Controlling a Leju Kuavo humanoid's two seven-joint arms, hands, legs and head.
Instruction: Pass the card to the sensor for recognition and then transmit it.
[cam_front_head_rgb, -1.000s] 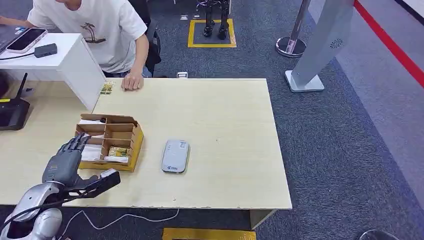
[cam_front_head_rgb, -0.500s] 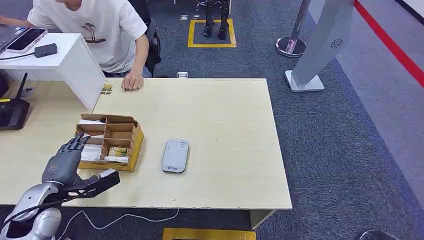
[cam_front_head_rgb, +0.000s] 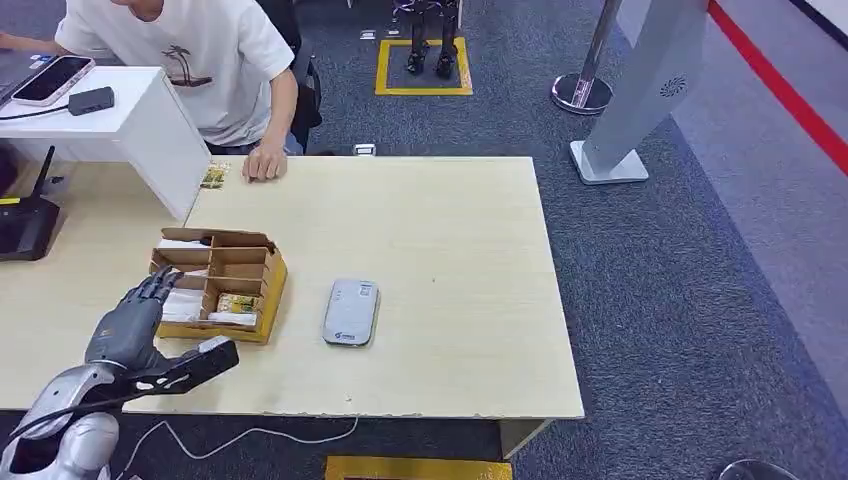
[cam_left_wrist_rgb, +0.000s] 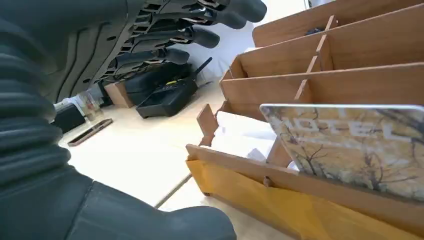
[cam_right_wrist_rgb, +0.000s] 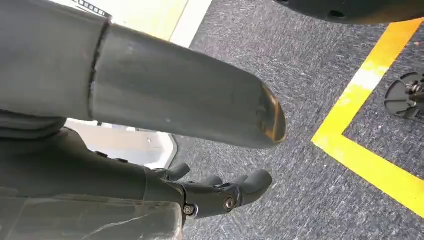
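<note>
I am seeing my left hand (cam_front_head_rgb: 128, 325) hovering with fingers spread and holding nothing at the box's (cam_front_head_rgb: 262, 301) eight o'clock corner, the card (cam_front_head_rgb: 238, 303) standing in its near compartment, the sensor (cam_front_head_rgb: 351, 312) lying at the box's three o'clock, my right hand (cam_right_wrist_rgb: 220, 192) hanging loosely curled, empty.

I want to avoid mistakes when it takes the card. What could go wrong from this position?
1. The left robot hand hangs open beside the box, holding nothing; it could push the box along the table.
2. The card stands in a narrow slot behind the box's front wall; the fingers may miss it or catch a divider.
3. The sensor lies close by and could be knocked.
</note>
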